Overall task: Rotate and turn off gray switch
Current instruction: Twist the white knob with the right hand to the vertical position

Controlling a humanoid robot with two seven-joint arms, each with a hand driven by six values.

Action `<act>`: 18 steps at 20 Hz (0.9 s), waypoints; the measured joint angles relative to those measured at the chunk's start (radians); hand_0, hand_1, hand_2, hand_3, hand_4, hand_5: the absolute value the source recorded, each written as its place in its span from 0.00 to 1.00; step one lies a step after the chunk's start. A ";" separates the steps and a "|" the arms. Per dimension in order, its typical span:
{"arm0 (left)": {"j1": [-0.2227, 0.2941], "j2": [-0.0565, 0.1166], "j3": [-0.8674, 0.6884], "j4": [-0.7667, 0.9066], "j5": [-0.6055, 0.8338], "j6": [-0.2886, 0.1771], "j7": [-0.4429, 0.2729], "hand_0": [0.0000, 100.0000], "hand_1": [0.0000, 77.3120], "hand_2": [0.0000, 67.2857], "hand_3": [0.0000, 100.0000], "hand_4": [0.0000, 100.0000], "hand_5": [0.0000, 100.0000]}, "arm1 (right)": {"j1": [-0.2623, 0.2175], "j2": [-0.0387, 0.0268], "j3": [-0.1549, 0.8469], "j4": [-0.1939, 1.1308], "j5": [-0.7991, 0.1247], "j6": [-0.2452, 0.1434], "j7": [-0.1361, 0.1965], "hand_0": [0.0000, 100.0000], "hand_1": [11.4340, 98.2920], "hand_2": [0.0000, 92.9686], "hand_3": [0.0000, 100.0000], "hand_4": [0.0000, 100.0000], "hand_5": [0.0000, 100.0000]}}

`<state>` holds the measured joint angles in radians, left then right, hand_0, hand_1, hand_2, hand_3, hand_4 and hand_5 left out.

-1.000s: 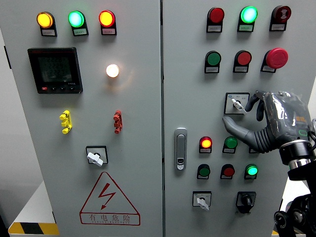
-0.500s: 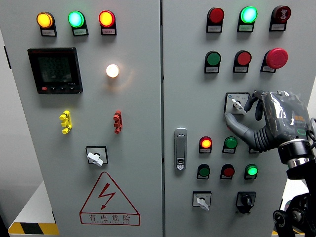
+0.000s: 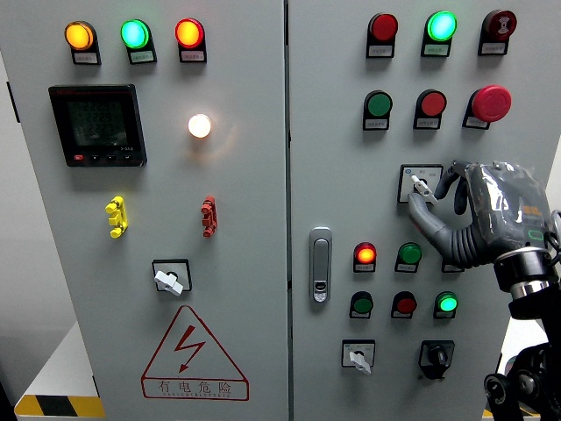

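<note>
The gray switch point(image 3: 422, 187) points up-left, handle slanting down-right; the right hand point(image 3: 478, 215) pinches it with thumb and finger.

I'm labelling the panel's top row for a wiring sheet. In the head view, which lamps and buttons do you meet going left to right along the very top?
Orange lamp → green lamp → red lamp → dark red button → lit green button → red alarm buzzer.
</note>
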<state>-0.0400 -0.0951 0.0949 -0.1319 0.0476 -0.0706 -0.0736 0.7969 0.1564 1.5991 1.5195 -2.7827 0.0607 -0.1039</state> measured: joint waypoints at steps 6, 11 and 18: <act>0.000 0.000 0.000 0.000 0.000 0.000 0.000 0.85 0.00 0.20 0.19 0.08 0.11 | 0.001 0.0000 -0.005 -0.001 -0.001 0.002 -0.004 0.48 0.19 0.72 0.91 1.00 1.00; -0.001 0.000 0.000 0.000 0.000 0.000 0.000 0.85 0.00 0.20 0.19 0.08 0.11 | 0.009 0.0000 -0.013 -0.008 -0.003 0.002 -0.008 0.50 0.17 0.72 0.91 1.00 1.00; -0.001 0.000 0.000 0.000 0.000 0.000 0.000 0.85 0.00 0.20 0.19 0.08 0.11 | 0.016 0.0011 -0.024 -0.012 -0.003 0.004 -0.020 0.50 0.17 0.72 0.92 1.00 1.00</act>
<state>-0.0413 -0.0951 0.0952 -0.1319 0.0476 -0.0706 -0.0736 0.8126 0.1575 1.5751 1.5075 -2.7855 0.0644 -0.1241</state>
